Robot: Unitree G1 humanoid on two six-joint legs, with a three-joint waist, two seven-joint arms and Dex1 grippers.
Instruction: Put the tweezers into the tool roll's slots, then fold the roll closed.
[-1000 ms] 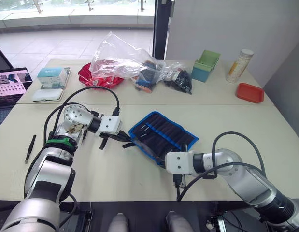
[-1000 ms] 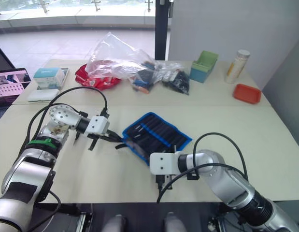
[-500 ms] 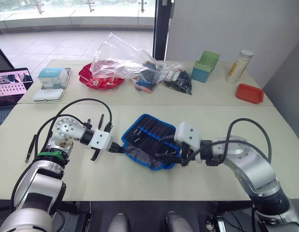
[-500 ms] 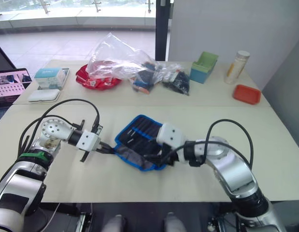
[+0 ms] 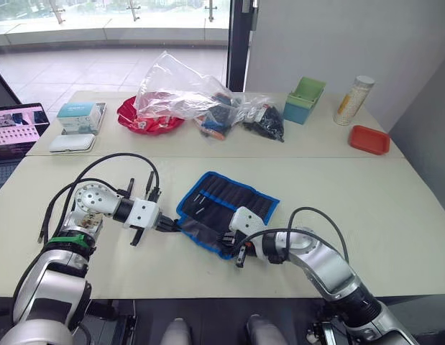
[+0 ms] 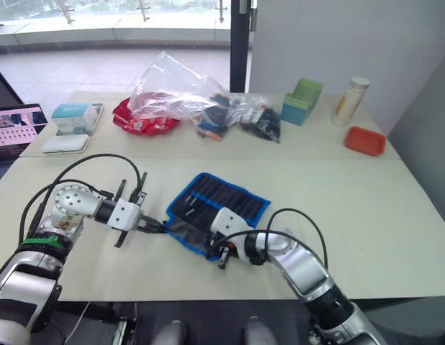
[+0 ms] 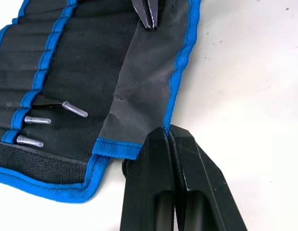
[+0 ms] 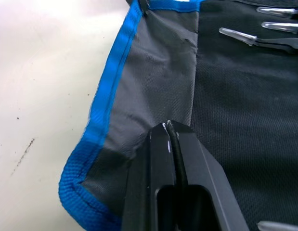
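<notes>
The tool roll point(image 5: 229, 207) lies open on the table, black with blue edging, its slots point(image 7: 43, 62) facing up. Several tweezers point(image 7: 74, 109) sit in the slots, their capped tips point(image 8: 238, 35) sticking out. A plain fabric flap point(image 8: 158, 91) runs along the roll's near edge. My left gripper point(image 5: 172, 225) is shut on the blue edging at the flap's left corner point(image 7: 167, 131). My right gripper point(image 5: 224, 237) is shut on the flap near its right end. Several more tweezers point(image 5: 42, 228) seem to lie on the table, around my left arm.
At the back are a clear plastic bag point(image 5: 180, 90) over a red dish point(image 5: 145, 118), a green box point(image 5: 307, 98), a bottle point(image 5: 354, 99) and a red tray point(image 5: 370, 139). A laptop point(image 5: 14, 131), a white case point(image 5: 71, 142) and a carton point(image 5: 80, 114) stand back left.
My right gripper came down from over the roll to its near edge and shut on the flap. My left gripper kept its hold on the corner, and the roll slid slightly left.
</notes>
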